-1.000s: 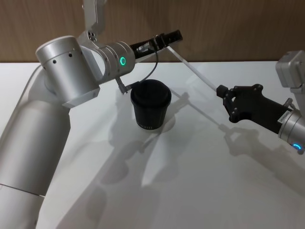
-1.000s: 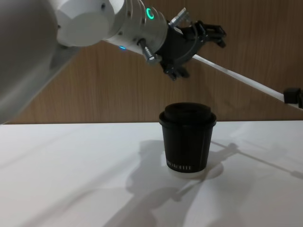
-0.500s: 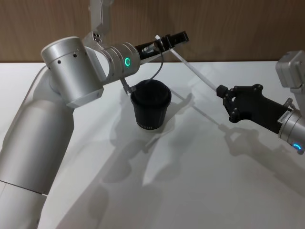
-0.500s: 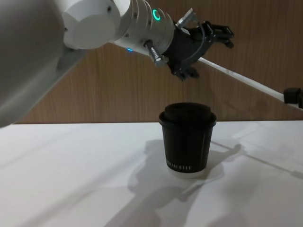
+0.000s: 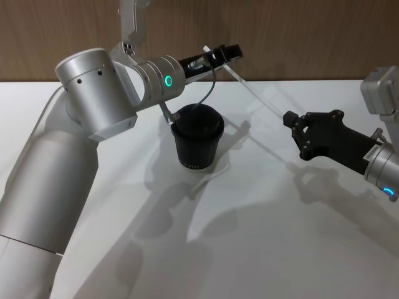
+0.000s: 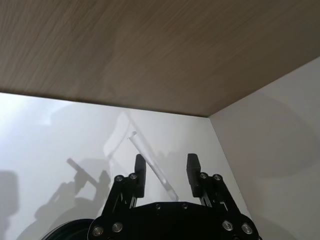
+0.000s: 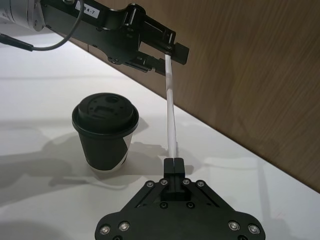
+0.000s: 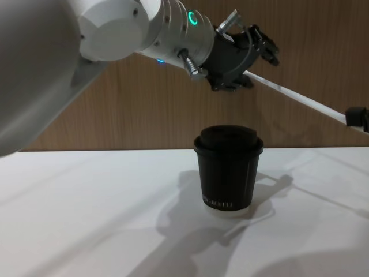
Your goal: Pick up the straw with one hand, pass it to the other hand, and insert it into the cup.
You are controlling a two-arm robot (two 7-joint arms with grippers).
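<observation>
white straw (image 5: 255, 94) slants across upper centre, clenched low by the right gripper (image 5: 289, 118). the left gripper (image 5: 229, 50), released, straddles its top end; it should close squarely before the right lets go.

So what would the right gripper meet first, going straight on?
Probably the left gripper, near the far end of the straw the right gripper holds; the cup sits lower, beside that line. Depth unclear.

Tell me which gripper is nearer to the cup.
Left. The left gripper hangs just above and behind the cup; the right gripper is farther off to the cup's right.
</observation>
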